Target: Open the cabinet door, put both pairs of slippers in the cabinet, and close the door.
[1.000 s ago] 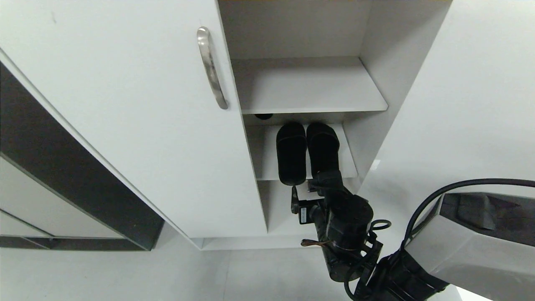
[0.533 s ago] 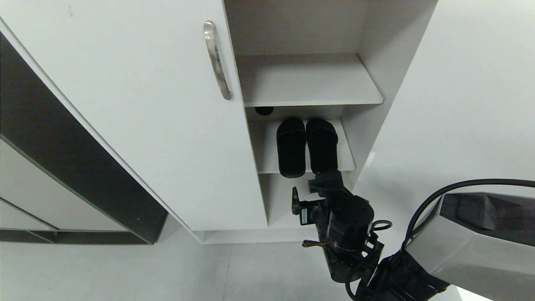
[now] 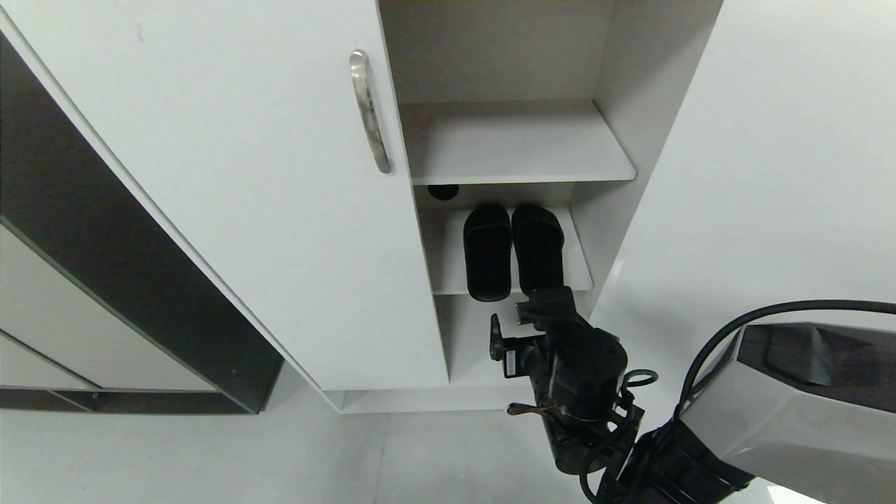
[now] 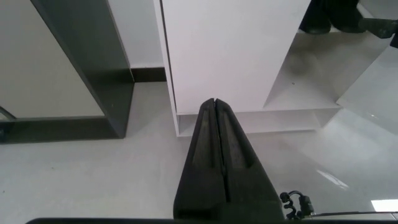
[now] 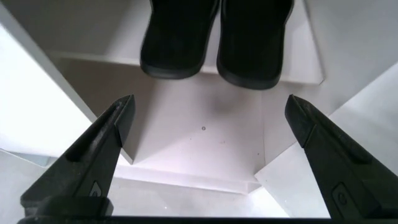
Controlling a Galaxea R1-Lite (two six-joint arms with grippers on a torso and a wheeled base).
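Head view: one pair of slippers [image 3: 514,248] is lying on a shelf [image 3: 578,278], the door [image 3: 770,175] standing open. Left wrist view: the left gripper [image 4: 214,107] is hanging pinched together, empty. Right wrist view: the right gripper [image 5: 208,117] is gaping wide, empty, near them; likely half the stowing and the closing are remaining.

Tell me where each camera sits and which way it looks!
Head view: on the robot's head, facing forward and down at the open cabinet and the pair of black slippers on its shelf; the right arm shows.
Left wrist view: on the left wrist, facing the floor before the cabinet; the shut left gripper shows.
Right wrist view: on the right wrist, facing the slippers' near ends; the open right gripper shows.
Shared: head and right wrist views both show the slippers.
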